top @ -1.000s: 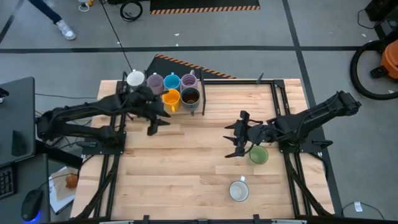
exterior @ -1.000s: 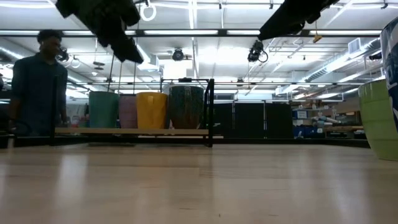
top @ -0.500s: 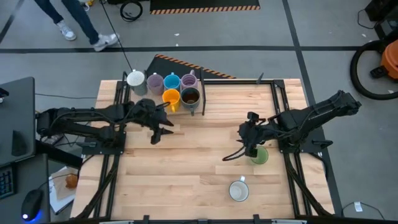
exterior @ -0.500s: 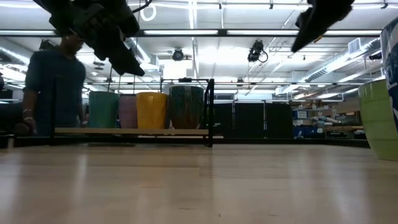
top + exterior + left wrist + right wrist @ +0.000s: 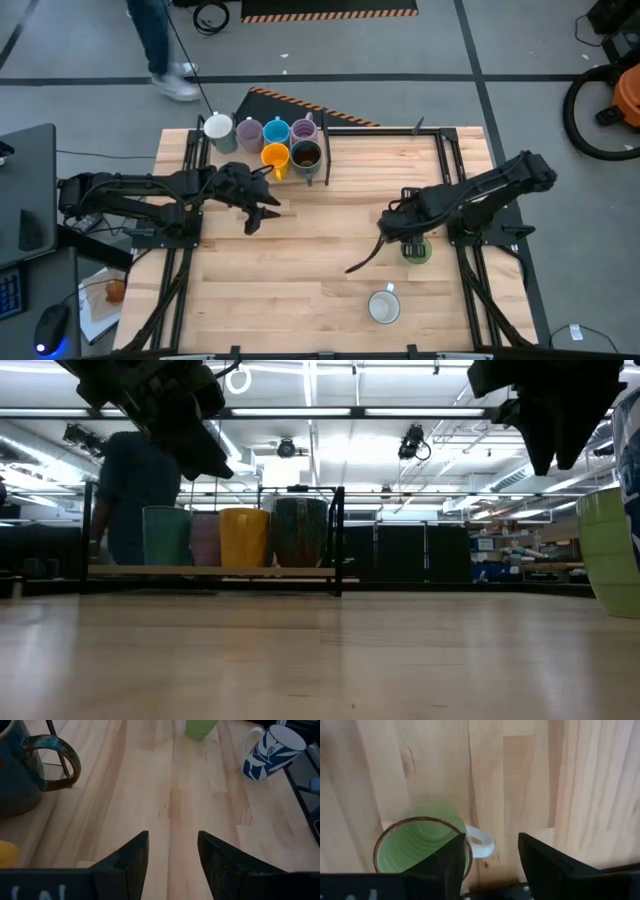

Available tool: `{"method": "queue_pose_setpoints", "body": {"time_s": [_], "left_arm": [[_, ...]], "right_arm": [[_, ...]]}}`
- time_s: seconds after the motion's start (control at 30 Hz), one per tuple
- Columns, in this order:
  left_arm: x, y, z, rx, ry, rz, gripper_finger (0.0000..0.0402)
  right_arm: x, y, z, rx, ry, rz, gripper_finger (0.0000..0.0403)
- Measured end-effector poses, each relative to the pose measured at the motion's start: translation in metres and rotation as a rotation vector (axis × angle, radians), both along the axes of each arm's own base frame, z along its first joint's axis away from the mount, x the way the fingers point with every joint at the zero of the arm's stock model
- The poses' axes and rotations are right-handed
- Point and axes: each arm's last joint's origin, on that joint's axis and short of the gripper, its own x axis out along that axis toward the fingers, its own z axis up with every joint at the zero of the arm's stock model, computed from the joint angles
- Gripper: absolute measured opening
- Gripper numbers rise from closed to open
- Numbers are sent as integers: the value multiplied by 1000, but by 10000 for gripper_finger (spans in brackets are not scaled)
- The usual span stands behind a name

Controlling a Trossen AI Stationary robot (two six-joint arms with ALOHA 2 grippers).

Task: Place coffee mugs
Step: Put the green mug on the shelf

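Hovering over the green mug [image 5: 420, 847], the right gripper [image 5: 487, 862] has its jaws spread and empty, partly covering the mug from above. The left gripper [image 5: 172, 857], also spread and empty, hangs near 6 clustered mugs [image 5: 272, 143], standing on a rack.

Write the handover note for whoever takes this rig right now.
Left gripper: open, empty, hovering beside the rack.
Right gripper: open, empty, directly above the green mug, not gripping.
Done: six mugs grouped at the rack, among them the orange mug and brown mug.
Left: green mug and white mug, both loose on the table.
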Motion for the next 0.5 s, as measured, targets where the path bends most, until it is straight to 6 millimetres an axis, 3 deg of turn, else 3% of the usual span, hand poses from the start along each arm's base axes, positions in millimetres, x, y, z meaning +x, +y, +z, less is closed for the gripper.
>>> {"method": "queue_pose_setpoints", "body": {"time_s": [0.3,0.5], "left_arm": [[1,-7,0,-35,7,-9,176],[1,-12,0,-41,8,-28,176]], "right_arm": [[9,7,-6,40,84,75,186],[8,11,-6,21,101,233,186]]}}
